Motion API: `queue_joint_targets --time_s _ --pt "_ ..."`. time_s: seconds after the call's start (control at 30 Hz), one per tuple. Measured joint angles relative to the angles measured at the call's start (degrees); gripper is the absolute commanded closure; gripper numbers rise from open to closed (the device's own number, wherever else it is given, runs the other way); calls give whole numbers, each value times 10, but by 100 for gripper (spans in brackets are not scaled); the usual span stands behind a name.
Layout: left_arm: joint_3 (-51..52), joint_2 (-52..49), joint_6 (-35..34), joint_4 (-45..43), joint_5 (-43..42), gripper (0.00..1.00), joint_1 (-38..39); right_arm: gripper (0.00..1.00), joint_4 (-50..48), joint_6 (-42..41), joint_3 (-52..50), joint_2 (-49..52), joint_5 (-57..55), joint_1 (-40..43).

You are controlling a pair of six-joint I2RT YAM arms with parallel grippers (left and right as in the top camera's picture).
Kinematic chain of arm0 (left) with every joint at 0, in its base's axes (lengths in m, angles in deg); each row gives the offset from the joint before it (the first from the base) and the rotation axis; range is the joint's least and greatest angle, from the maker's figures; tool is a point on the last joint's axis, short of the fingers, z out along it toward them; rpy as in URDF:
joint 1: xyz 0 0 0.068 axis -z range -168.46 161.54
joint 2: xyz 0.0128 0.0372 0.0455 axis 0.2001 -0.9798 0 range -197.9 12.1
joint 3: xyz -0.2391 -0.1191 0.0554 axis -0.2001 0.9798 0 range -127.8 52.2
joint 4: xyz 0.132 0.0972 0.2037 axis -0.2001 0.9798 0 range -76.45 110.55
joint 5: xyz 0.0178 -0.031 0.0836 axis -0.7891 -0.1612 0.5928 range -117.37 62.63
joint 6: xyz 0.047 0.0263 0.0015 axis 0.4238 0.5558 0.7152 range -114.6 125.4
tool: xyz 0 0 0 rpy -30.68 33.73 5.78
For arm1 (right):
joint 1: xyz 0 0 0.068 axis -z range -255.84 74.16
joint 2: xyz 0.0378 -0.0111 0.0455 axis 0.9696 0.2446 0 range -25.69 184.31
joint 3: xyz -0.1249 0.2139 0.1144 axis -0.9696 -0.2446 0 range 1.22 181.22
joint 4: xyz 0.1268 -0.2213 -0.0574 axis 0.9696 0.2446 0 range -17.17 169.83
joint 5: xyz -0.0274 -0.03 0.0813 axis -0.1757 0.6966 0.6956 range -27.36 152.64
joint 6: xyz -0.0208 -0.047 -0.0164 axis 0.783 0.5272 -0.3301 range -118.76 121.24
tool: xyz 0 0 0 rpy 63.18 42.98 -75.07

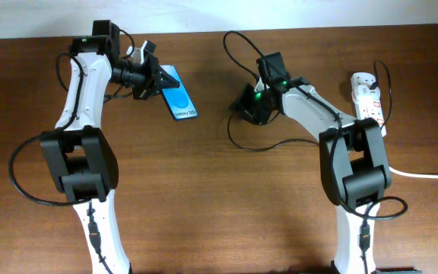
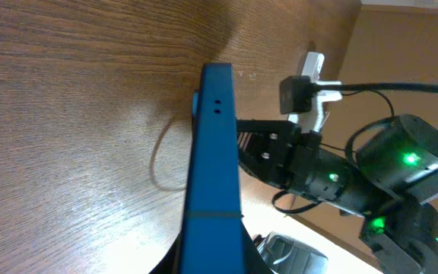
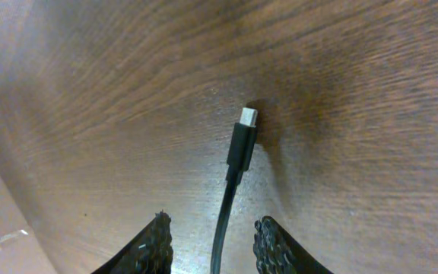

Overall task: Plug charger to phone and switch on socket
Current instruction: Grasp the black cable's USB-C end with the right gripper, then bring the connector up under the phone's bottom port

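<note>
The phone's left side is partly hidden inside the left end effector. In the left wrist view it shows only edge-on and runs off the bottom edge, with the grip out of sight. Only the fingertips of the right end effector show, and the charger between them leaves the frame below. Well right of that end effector, the socket has switches too small to read.

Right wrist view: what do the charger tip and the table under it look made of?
The charger tip: matte black moulded plastic or rubber body, bright silvery metal plug end. The table: brown wood or wood-look laminate, streaky grain and a soft sheen; I cannot tell which.
</note>
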Motion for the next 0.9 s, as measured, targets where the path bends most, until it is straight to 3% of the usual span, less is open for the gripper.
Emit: queue_joint_targets --time_s 0.13,0.27,0.37,0.5,0.63,0.73,0.9 --pt "0 0 0 0 0 100 0 62 -48 -9 1 32 34 -1" --pt "0 0 0 0 0 100 0 72 -66 -23 5 44 49 -1" --pt "0 0 0 0 0 100 0 96 -67 -24 5 48 49 -1" --pt "0 0 0 0 0 100 0 96 -68 -15 5 51 49 -1" --pt "0 0 0 0 0 100 0 96 -72 76 5 43 98 4" --pt "0 0 13 -4 -40 100 0 96 -58 162 5 -27 191 32" --pt "0 0 62 -8 -161 100 0 95 146 320 10 -244 270 77"
